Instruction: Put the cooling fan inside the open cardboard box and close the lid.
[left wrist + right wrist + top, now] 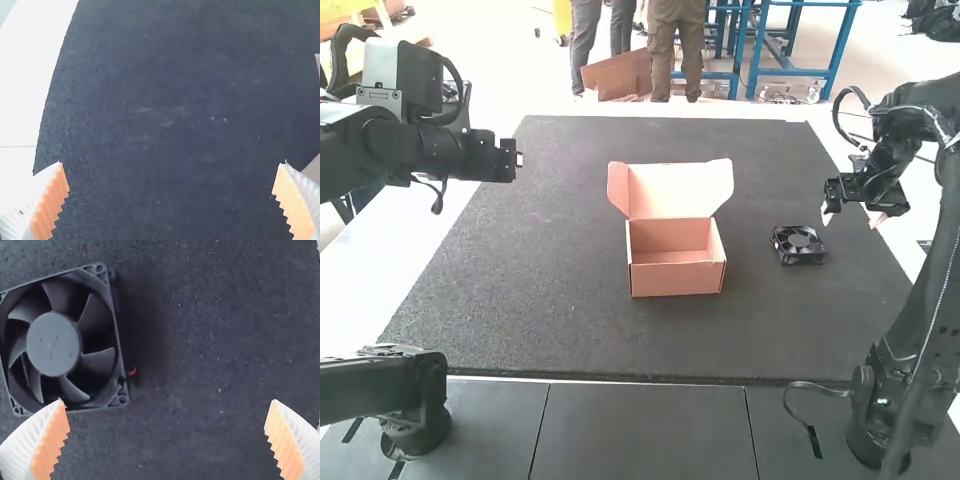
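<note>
A small open cardboard box [675,250] stands in the middle of the black mat [520,270], its lid flap upright at the back. The black square cooling fan [799,244] lies flat on the mat just right of the box. In the right wrist view the fan [61,347] lies flat below, off to one side of my open right gripper [165,440]. That gripper [850,195] hangs above and right of the fan, empty. My left gripper [510,158] hovers open over the mat's far left; its orange pads [47,202] frame bare mat.
The mat covers most of the white table [360,260]. Black arm bases [405,400] sit at the front edge, left and right. Open mat surrounds the box on all sides.
</note>
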